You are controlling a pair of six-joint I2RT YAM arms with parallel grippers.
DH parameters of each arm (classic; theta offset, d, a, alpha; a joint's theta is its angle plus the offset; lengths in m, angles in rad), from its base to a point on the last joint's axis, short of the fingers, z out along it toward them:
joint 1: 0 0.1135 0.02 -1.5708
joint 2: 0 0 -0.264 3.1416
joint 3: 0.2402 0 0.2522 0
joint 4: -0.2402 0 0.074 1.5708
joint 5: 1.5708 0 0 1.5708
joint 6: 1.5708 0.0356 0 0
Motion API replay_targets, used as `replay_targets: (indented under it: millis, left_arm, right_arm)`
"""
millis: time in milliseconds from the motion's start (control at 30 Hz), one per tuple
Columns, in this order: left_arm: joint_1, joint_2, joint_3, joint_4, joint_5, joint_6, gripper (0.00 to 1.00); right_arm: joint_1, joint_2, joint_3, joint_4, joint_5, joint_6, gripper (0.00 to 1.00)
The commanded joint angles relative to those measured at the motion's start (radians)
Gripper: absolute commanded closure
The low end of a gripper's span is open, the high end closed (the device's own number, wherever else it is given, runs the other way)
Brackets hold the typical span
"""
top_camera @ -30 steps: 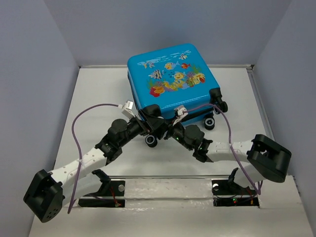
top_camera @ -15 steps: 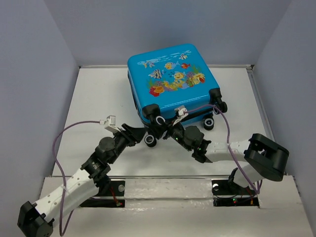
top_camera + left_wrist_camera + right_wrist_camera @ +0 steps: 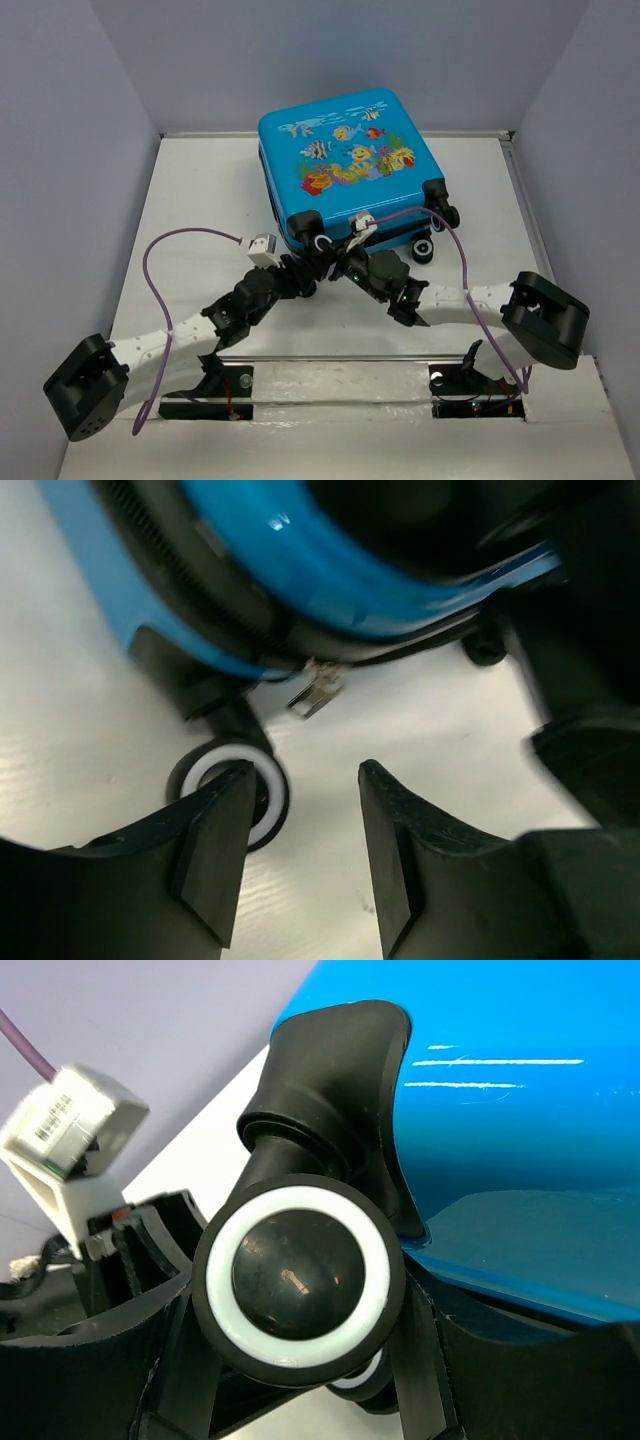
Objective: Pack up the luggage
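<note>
Just beyond both claws lies the shut luggage (image 3: 345, 150): the left claw (image 3: 303, 780), open and empty, has the zip pull (image 3: 318, 688) ahead and a wheel (image 3: 240, 792) beside one finger, so closing could catch that wheel instead; whether the right claw (image 3: 338, 262) grips the other wheel (image 3: 298, 1280) I cannot tell.

The top view looks down from above and behind the arm bases (image 3: 225, 385) at 6 o'clock, taking in the desk (image 3: 190, 190) with the luggage (image 3: 345, 160) toward 12. The left wrist view sits low and close, facing the luggage past the left hand (image 3: 305, 775). The right wrist view is even nearer, a wheel (image 3: 298, 1285) filling its centre and the left wrist camera (image 3: 70, 1135) at 10 o'clock. All share the luggage's near wheeled edge.
</note>
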Motion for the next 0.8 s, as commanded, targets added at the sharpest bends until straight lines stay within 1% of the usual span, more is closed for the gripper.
replay_targets:
  millis: [0, 33, 167, 400, 533, 600, 633, 667, 700, 767]
  left_arm:
    - [-0.026, 0.069, 0.083, 0.184, -0.106, 0.090, 0.42]
    - [-0.032, 0.087, 0.089, 0.195, -0.132, 0.096, 0.42]
    - [-0.035, 0.115, 0.101, 0.232, -0.155, 0.113, 0.42]
    - [-0.038, 0.158, 0.125, 0.290, -0.250, 0.130, 0.47]
    - [-0.061, 0.159, 0.102, 0.403, -0.309, 0.133, 0.49]
    - [-0.093, 0.168, 0.076, 0.456, -0.384, 0.131, 0.51]
    - [-0.110, 0.173, 0.065, 0.535, -0.420, 0.142, 0.51]
    - [-0.110, 0.181, 0.056, 0.578, -0.421, 0.147, 0.52]
    - [-0.124, 0.200, 0.040, 0.659, -0.440, 0.157, 0.52]
    - [-0.136, 0.240, 0.040, 0.710, -0.476, 0.182, 0.53]
  right_arm:
    - [-0.020, -0.025, 0.087, 0.110, 0.032, -0.013, 0.93]
    - [-0.020, -0.021, 0.098, 0.099, 0.026, -0.015, 0.93]
    - [-0.020, -0.010, 0.104, 0.102, 0.006, -0.007, 0.93]
    - [-0.020, 0.007, 0.092, 0.131, -0.053, 0.022, 0.93]
    - [-0.020, 0.007, 0.061, 0.156, -0.053, 0.051, 0.93]
    - [-0.020, 0.007, 0.056, 0.167, -0.051, 0.064, 0.93]
    - [-0.020, 0.010, 0.061, 0.165, -0.051, 0.074, 0.93]
    - [-0.020, 0.012, 0.067, 0.160, -0.056, 0.080, 0.93]
    - [-0.020, 0.013, 0.073, 0.148, -0.065, 0.088, 0.93]
    - [-0.020, 0.013, 0.082, 0.144, -0.068, 0.099, 0.93]
